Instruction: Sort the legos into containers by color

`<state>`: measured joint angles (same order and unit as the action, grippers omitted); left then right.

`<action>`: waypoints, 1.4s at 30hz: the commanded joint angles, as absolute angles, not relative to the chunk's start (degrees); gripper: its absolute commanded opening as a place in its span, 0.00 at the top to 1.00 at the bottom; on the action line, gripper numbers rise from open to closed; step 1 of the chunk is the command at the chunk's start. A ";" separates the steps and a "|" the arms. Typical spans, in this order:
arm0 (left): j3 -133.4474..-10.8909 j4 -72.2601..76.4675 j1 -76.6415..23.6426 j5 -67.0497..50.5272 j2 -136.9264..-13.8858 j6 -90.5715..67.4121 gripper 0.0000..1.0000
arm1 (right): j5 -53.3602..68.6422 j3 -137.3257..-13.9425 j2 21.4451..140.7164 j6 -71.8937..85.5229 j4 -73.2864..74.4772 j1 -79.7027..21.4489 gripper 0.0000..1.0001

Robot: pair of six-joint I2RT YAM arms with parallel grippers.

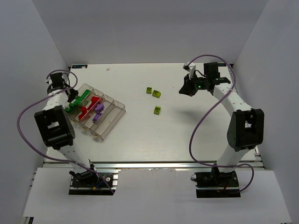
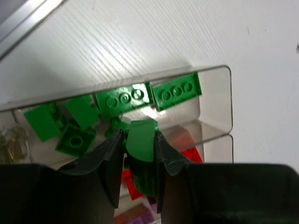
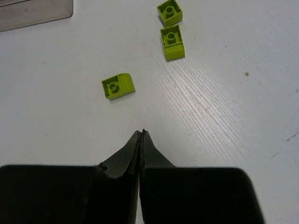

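Note:
My left gripper [image 2: 139, 134] is shut on a green lego [image 2: 140, 144], held over the outer compartment of the clear tray [image 2: 219, 100], where several green legos [image 2: 124, 99] lie. Red legos [image 2: 190, 153] and purple ones [image 2: 140, 215] show in the compartments beyond. From above, the left gripper [image 1: 72, 99] hangs at the tray's [image 1: 111, 125] far left end. Three yellow-green legos [image 1: 158, 109] lie loose mid-table. My right gripper [image 1: 184, 90] is shut and empty, its tips [image 3: 141, 133] well above the table, short of the nearest yellow-green lego [image 3: 118, 86].
White walls enclose the table on three sides. The tray's rightmost compartment holds nothing visible. A corner of the tray [image 3: 32, 14] shows at the top left of the right wrist view. Purple cables [image 1: 201, 116] loop beside each arm.

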<state>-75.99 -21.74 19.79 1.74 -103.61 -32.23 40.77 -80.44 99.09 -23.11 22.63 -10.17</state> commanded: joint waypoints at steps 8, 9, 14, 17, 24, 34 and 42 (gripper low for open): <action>-84.20 -21.79 21.01 1.76 -108.98 -32.96 0.46 | 26.90 -76.46 97.20 -9.61 5.65 -3.61 0.11; -84.37 -21.97 21.01 1.41 -109.07 -32.87 0.39 | 26.81 -78.64 99.47 -8.71 5.71 -2.73 0.11; -84.55 -23.38 21.36 0.09 -108.20 -32.34 0.28 | 27.07 -92.00 110.20 -6.86 15.98 -0.62 0.11; -84.20 -23.91 21.53 -2.28 -105.83 -31.99 0.27 | 22.70 -95.79 113.81 -5.19 17.05 -0.62 0.11; -75.17 -20.84 21.62 -11.06 -92.30 -33.57 0.26 | 15.04 -103.09 122.23 -17.12 18.63 -0.62 0.22; -53.36 -19.16 21.53 -22.49 -71.29 -37.44 0.25 | 16.26 -117.33 133.94 -30.75 21.80 2.29 0.20; -45.45 -21.45 21.01 -25.05 -61.36 -40.86 0.25 | 18.71 -120.15 138.51 -35.67 22.76 2.72 0.22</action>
<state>-46.78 -21.32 21.26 -22.70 -64.88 -38.94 16.67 -117.73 137.45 -32.16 21.43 2.79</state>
